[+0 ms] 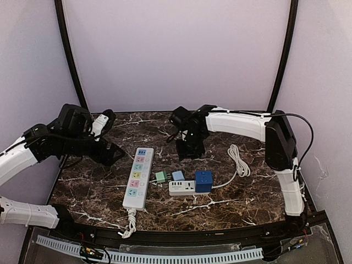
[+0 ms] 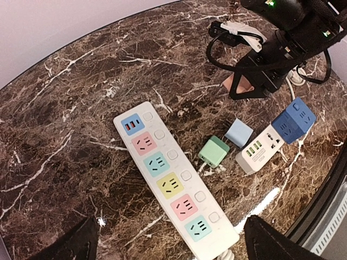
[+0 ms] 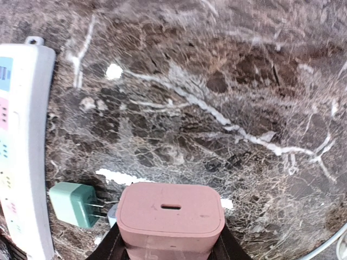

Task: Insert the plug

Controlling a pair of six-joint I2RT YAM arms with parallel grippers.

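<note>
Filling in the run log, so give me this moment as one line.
right gripper: shut on pink square charger plug | left gripper: open, empty | white multi-socket power strip: all sockets vacant | insertion: not done

Right wrist view: the pink charger plug [image 3: 171, 214] is cropped at the bottom edge and its prongs are not visible. The power strip [image 3: 19, 141] runs off the left edge. A light blue adapter [image 3: 111, 215] is almost wholly hidden behind the plug.

Left wrist view: the left gripper [image 2: 171, 245] shows only two fingertips [image 2: 76, 244], both cropped.

Top view: the plug cannot be made out beneath the right gripper [image 1: 190, 149].
</note>
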